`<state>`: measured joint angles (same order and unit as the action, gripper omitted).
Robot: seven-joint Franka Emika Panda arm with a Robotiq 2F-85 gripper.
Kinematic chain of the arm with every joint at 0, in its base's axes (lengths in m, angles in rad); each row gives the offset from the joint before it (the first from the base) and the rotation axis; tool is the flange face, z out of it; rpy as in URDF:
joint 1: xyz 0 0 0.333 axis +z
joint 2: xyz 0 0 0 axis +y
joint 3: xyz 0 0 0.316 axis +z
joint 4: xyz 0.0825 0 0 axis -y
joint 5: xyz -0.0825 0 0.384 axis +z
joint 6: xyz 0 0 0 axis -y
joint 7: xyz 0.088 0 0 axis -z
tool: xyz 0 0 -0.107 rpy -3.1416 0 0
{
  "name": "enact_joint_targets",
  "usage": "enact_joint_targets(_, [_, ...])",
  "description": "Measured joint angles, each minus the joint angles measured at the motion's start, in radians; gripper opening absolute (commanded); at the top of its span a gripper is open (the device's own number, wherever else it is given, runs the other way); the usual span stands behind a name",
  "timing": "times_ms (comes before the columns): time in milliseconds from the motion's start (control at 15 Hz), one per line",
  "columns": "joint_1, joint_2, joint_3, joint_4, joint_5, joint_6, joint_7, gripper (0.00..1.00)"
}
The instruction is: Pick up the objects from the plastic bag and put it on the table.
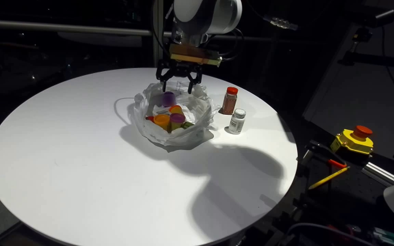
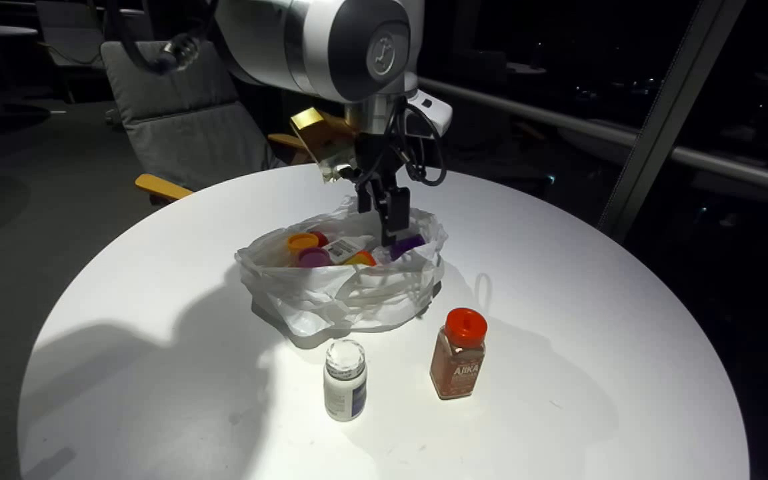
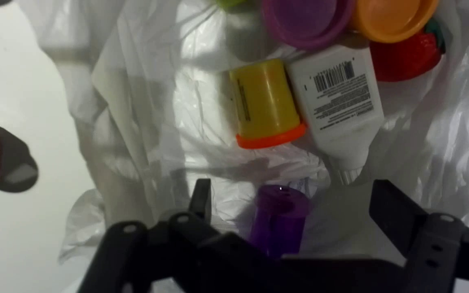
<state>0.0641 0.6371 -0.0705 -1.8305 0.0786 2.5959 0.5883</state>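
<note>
The crinkled plastic bag (image 1: 162, 137) stands opened like a bowl on the round white table (image 1: 63, 177). Inside it, the wrist view shows a purple cylinder (image 3: 277, 230), a yellow tub (image 3: 265, 97) with an orange rim, a white bottle (image 3: 336, 89) with a barcode and a red piece (image 3: 405, 59). Purple-lidded (image 3: 307, 18) and orange-lidded (image 3: 395, 16) tubs sit together there. My gripper (image 1: 177, 91) is open over the bag's far part, pointing down; the purple cylinder lies between its spread fingers in the wrist view, apart from both. The cylinder's lower end is hidden by the gripper.
Outside the bag, a red-capped bottle (image 2: 457, 367) and a white jar (image 2: 345, 390) stand upright on the table. The bag's raised rim surrounds the objects. A yellow-and-red device (image 1: 354, 140) and a pencil (image 1: 329, 177) are off the table. A grey chair (image 2: 184, 123) stands beyond it.
</note>
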Motion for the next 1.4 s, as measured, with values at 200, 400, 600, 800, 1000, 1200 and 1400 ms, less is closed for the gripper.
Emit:
enact_joint_targets(200, [-0.012,0.063,-0.001,0.084,0.028,0.0,0.0,1.0])
enact_joint_targets(400, [-0.026,0.117,-0.004,0.152,0.051,0.0,0.0,1.0])
enact_joint_targets(600, [-0.034,0.165,-0.014,0.197,0.063,-0.001,0.0,1.0])
enact_joint_targets(800, [-0.043,0.204,-0.017,0.226,0.076,-0.001,0.0,0.79])
enact_joint_targets(1000, [-0.049,0.23,-0.017,0.246,0.096,-0.001,0.0,0.58])
enact_joint_targets(1200, [-0.049,0.243,-0.017,0.26,0.103,0.0,0.0,0.33])
enact_joint_targets(1400, [-0.049,0.248,-0.019,0.268,0.103,0.001,0.002,0.22])
